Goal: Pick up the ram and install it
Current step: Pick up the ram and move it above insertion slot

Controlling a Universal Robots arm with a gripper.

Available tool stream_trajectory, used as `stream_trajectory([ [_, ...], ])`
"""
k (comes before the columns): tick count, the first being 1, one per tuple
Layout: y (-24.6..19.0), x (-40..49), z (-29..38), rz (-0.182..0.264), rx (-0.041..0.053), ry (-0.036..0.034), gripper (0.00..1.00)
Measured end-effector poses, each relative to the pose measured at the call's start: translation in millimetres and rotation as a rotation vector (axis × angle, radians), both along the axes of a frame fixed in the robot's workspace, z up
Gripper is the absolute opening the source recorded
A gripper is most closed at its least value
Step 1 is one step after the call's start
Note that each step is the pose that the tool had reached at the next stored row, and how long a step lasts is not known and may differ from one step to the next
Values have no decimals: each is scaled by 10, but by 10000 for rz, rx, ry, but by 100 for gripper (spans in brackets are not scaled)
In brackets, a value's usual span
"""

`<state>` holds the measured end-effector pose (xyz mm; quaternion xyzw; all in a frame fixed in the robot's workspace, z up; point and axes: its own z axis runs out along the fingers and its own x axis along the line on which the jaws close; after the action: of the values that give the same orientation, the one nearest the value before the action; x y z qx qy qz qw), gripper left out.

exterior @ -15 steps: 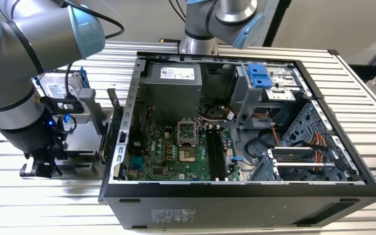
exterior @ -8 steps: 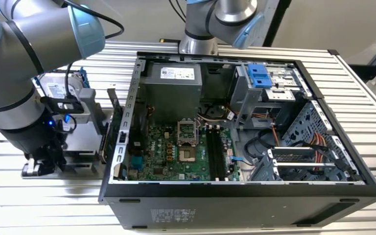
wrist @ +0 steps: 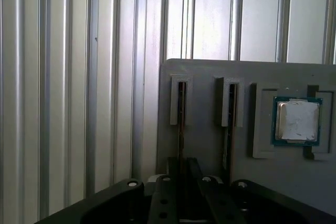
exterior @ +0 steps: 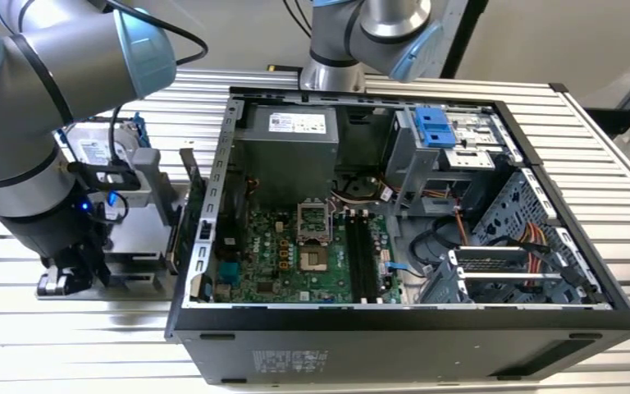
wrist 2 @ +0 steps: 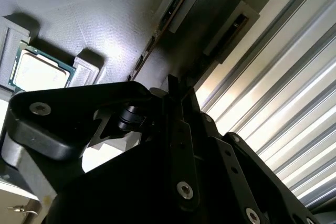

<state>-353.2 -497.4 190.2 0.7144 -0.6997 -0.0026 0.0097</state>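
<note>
claw (wrist: 182,163) grips ram (wrist: 181,108) standing in tray (wrist: 207,145)

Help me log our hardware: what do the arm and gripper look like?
The arm is thick silver-grey tubes with light-blue joint caps, black near the wrist. A black cable loops over it. The gripper is black, built of angular bars with silver screw heads.

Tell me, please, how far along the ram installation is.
Done: nothing installed yet; the motherboard's black memory slots look empty. In hand: the gripper sits at the gray holder, lined up on one ram standing on edge in its slot; a grasp cannot be confirmed. Left: the ram is not yet lifted out or seated.
</note>
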Motion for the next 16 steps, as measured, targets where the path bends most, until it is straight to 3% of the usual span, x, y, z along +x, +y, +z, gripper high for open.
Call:
stream_trajectory([
  [16, 0, 0, 19, -11, 0, 0, 0],
])
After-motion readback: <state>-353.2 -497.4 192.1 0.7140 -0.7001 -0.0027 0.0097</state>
